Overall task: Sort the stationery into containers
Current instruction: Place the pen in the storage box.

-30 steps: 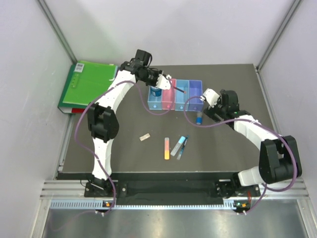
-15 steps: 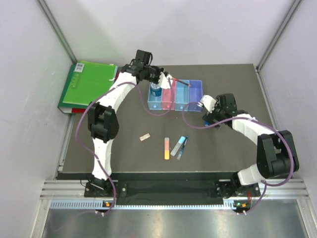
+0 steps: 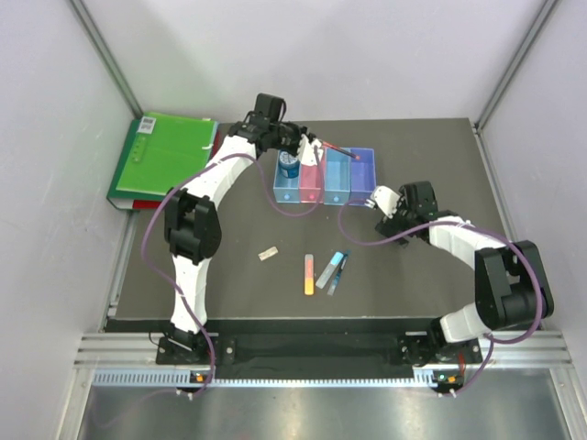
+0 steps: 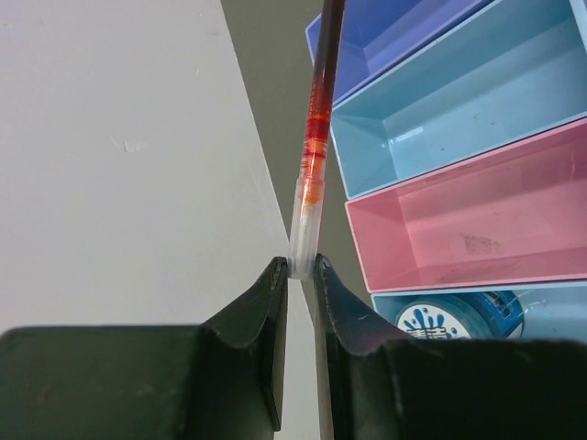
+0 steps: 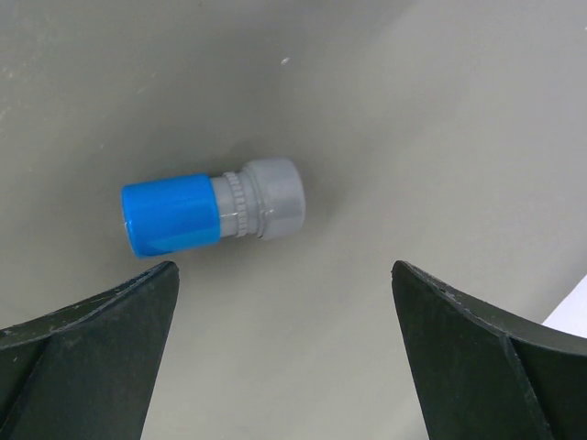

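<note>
My left gripper (image 3: 308,147) is shut on the clear end of the thin red pen (image 4: 316,119). It holds the pen above the far side of the bin row, and the tip (image 3: 354,157) reaches over the purple bin (image 3: 363,171). The row of bins reads light blue (image 3: 286,181), pink (image 3: 310,179), light blue (image 3: 337,176), purple. The blue jar lies in the first light blue bin. My right gripper (image 5: 284,268) is open just above the table. The blue-capped piece (image 5: 211,211) lies just beyond its fingertips, nearer the left finger. The orange-pink stick (image 3: 309,273), grey stick (image 3: 327,271) and blue pen (image 3: 338,272) lie together on the mat.
A big green folder (image 3: 160,156) lies at the far left of the mat. A small tan piece (image 3: 268,254) lies left of the sticks. In the left wrist view the pink bin (image 4: 486,220) and the middle light blue bin (image 4: 459,110) hold nothing.
My left gripper has carried the red pen to the right, its tip now over the purple bin. My right gripper has moved down over the blue-capped piece.
</note>
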`<control>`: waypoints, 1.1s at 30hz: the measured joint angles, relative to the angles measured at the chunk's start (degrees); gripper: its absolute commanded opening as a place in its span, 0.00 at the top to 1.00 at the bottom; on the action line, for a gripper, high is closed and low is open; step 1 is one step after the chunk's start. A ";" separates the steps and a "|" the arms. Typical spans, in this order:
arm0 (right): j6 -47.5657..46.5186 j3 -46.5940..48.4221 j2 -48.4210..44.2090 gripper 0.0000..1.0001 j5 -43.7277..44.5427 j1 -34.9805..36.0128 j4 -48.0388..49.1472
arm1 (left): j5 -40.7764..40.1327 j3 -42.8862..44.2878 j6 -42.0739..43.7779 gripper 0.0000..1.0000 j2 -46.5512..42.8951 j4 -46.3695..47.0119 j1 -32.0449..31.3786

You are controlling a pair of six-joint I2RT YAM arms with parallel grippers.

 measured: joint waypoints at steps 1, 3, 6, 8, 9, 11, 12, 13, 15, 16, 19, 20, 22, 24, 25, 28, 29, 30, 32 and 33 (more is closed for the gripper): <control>0.00 -0.26 0.00 0.00 0.04 0.00 0.15 | 0.04 -0.46 -0.20 1.00 0.00 0.31 -0.02; 0.02 -0.52 0.00 0.00 0.09 -0.02 0.17 | 0.07 -1.18 -0.35 1.00 0.00 0.79 -0.04; 0.04 -0.52 0.00 0.00 0.11 -0.02 0.48 | -0.04 -1.53 -0.11 1.00 0.09 1.05 -0.04; 0.04 -0.52 0.00 0.00 0.11 -0.02 0.50 | -0.22 -1.53 0.52 1.00 0.26 1.64 -0.04; 0.07 -0.52 0.00 0.00 0.11 -0.02 0.55 | -0.48 -1.53 0.92 1.00 0.37 1.88 -0.04; 0.11 -0.52 -0.02 0.00 0.11 -0.02 0.55 | -1.14 -1.68 2.14 1.00 0.66 2.49 -0.04; 0.13 -0.52 -0.02 0.00 0.11 -0.02 0.57 | -1.51 -1.97 2.80 1.00 0.81 3.06 -0.04; 0.15 -0.52 -0.02 0.00 0.11 -0.02 0.55 | -1.90 -2.51 3.65 1.00 0.96 3.89 -0.04; 0.28 -0.52 -0.04 0.00 0.11 -0.02 0.55 | -2.75 -3.21 5.97 1.00 1.49 4.66 -0.04; 0.33 -0.52 -0.04 0.00 0.11 -0.02 0.55 | -3.04 -3.39 6.93 1.00 1.79 4.81 -0.04; 0.72 -0.52 -0.09 0.00 0.11 -0.02 0.55 | -3.78 -3.85 12.68 1.00 3.13 5.16 -0.04; 0.79 -0.52 -0.09 0.00 0.11 -0.02 0.55 | -4.07 -4.15 14.49 1.00 3.41 5.16 -0.02; 1.14 -0.52 -0.11 0.00 0.11 -0.02 0.55 | -4.09 -4.37 17.07 1.00 3.98 4.92 0.00; 1.31 -0.52 -0.13 0.01 0.11 -0.02 0.66 | -4.04 -4.35 18.91 1.00 4.44 4.57 0.04; 1.38 -0.52 -0.13 0.00 0.11 -0.02 0.72 | -4.00 -4.33 19.63 1.00 4.55 4.48 0.07; 1.73 -0.52 -0.22 0.00 0.11 -0.02 1.01 | -3.78 -4.31 20.87 1.00 4.68 4.52 0.20; 1.77 -0.52 -0.35 0.00 0.11 -0.02 1.01 | -3.65 -4.31 21.20 1.00 4.72 4.57 0.20; 1.79 -0.52 -0.44 0.00 0.11 -0.02 1.09 | -3.61 -4.31 21.40 1.00 4.74 4.57 0.22; 1.84 -0.52 -0.46 0.00 0.09 -0.02 1.33 | -3.45 -4.31 21.59 1.00 4.83 4.57 0.26; 1.86 -0.52 -0.46 0.00 0.11 -0.02 1.38 | -3.34 -4.31 21.70 1.00 4.85 4.59 0.31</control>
